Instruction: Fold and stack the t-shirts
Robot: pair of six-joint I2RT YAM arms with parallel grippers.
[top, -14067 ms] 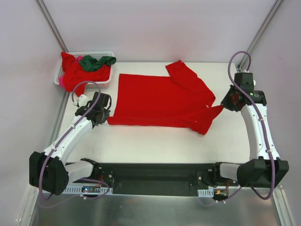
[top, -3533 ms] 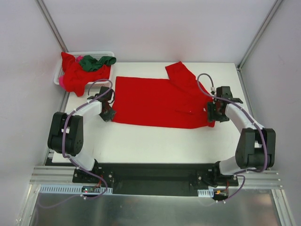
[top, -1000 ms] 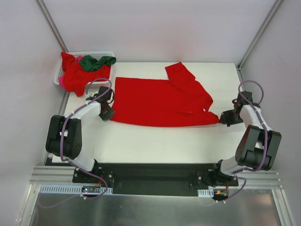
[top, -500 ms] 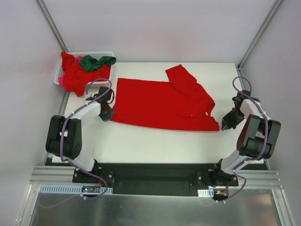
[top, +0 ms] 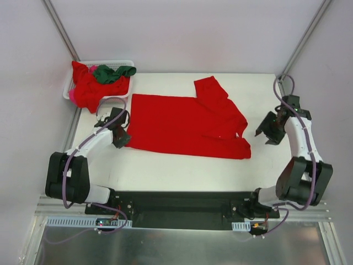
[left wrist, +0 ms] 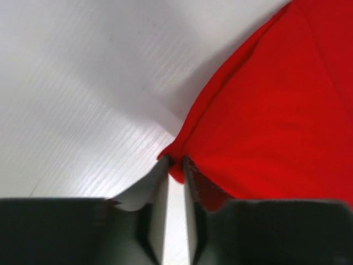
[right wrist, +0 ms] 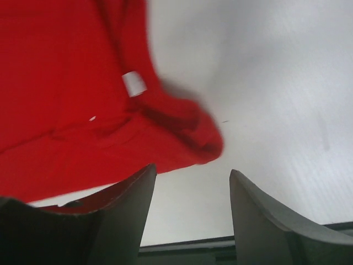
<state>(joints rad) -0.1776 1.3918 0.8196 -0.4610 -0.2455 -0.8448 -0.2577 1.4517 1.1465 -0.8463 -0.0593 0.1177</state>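
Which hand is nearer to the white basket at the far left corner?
Left. The left hand is at the near-left corner of the spread red shirt, just in front of the basket; the right hand is across the table, past the shirt's right edge.

Red t-shirt (left wrist: 265,110) runs off the left wrist view's right edge; its corner sits at the left gripper (left wrist: 176,160) tips, pinched or only touching, can't tell. Right wrist view: cloth blurred, cut off top and left, white tag (right wrist: 134,83) unreadable. Heaped shirts (top: 88,88) bury most of the basket (top: 124,91).
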